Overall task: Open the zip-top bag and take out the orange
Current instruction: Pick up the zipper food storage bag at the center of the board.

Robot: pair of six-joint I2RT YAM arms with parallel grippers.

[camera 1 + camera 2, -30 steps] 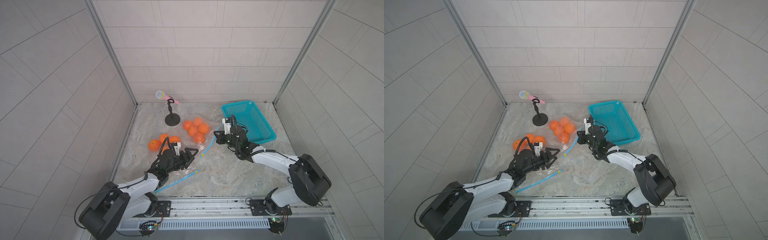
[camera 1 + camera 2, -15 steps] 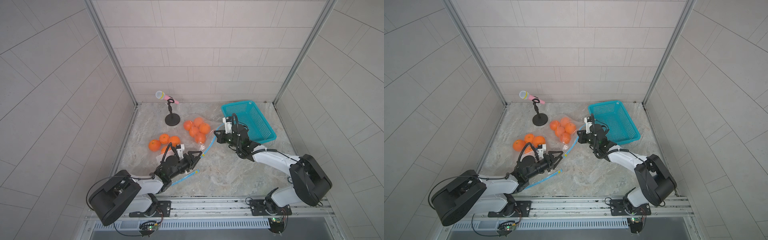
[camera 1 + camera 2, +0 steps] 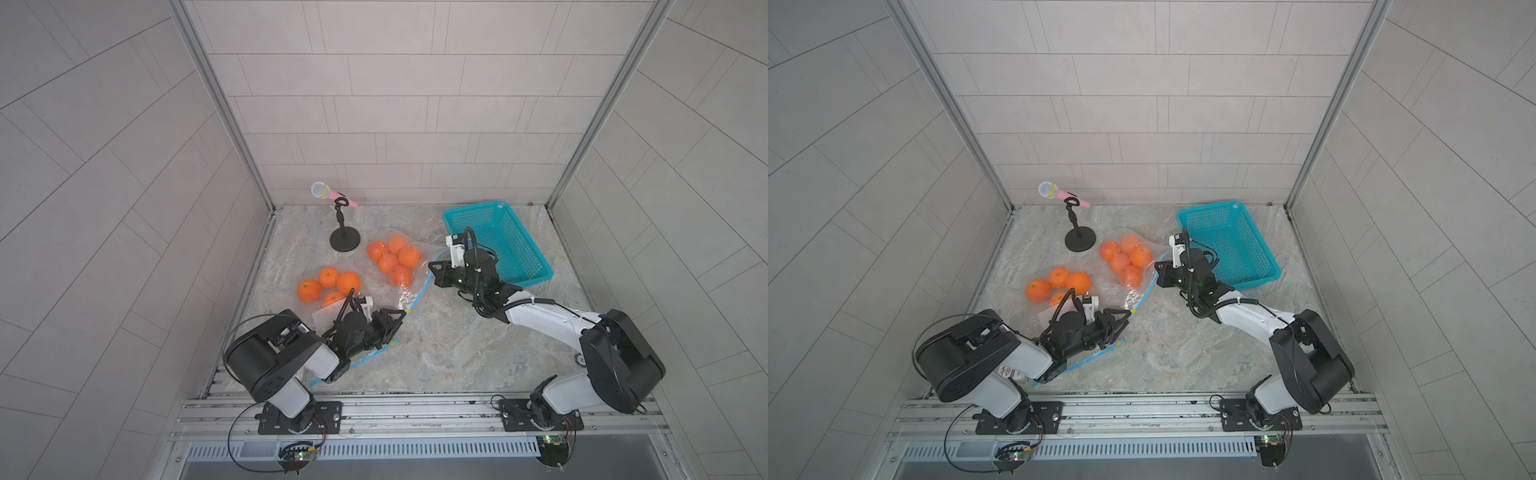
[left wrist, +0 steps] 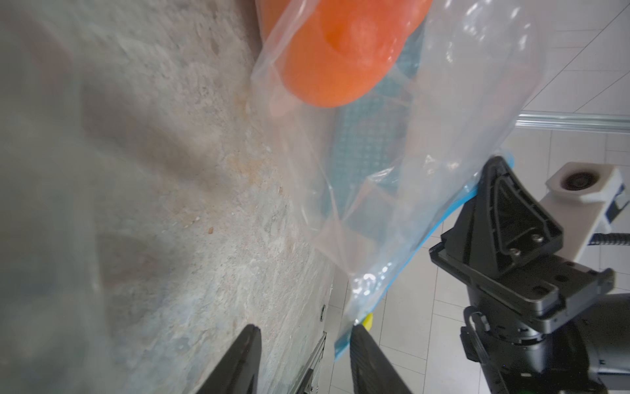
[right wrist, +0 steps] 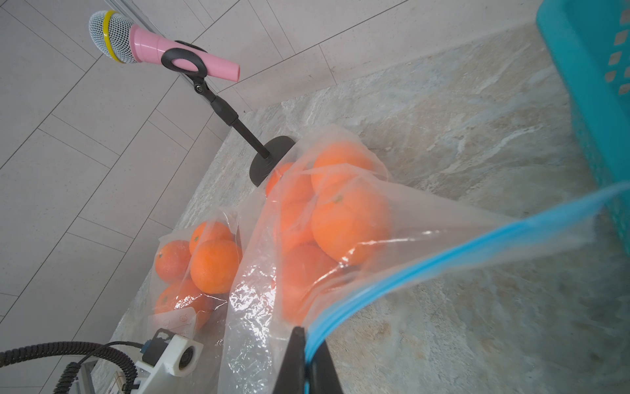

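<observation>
A clear zip-top bag (image 3: pixel 401 291) with a blue zip strip (image 3: pixel 419 291) lies mid-table, with several oranges (image 3: pixel 395 257) inside; both top views show it. My right gripper (image 3: pixel 434 274) is shut on the blue zip strip (image 5: pixel 375 290) and holds that edge off the table. My left gripper (image 3: pixel 397 322) is low at the strip's other end. In the left wrist view its jaws (image 4: pixel 305 332) stand apart with the bag's corner showing between them. The yellow slider (image 4: pixel 367 320) and the strip's tip sit right beside one finger (image 4: pixel 361 351).
A second clear bag with oranges (image 3: pixel 328 284) lies to the left, partly under my left arm, its blue zip (image 3: pixel 370 357) below the wrist. A pink microphone on a black stand (image 3: pixel 345 241) is at the back. A teal basket (image 3: pixel 498 245) sits behind my right gripper.
My left gripper has moved from the left bag of oranges toward the yellow slider end of the held bag, and its jaws have narrowed. The right gripper has kept its hold.
</observation>
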